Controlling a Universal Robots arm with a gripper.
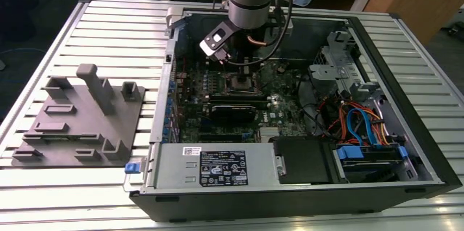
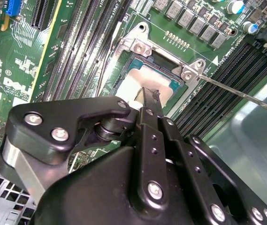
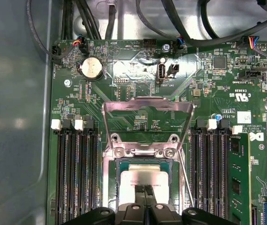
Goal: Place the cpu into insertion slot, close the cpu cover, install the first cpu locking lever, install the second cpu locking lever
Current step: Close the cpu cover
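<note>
Gripper fingers are seen pinched together, empty, tips at the top of the cpu, which is seated in the insertion slot beneath them; the cpu cover stands raised beyond. Judged light, stiff, fragile: opposite edges are best gripped.

- cpu: smooth silvery-grey metal top, soft sheen.
- cpu cover: thin bare metal, shiny.
- gripper: smooth matt black finish.
- circuit board: glossy green surface.

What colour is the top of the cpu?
Silvery grey; the cpu shows best in the first wrist view.
</note>
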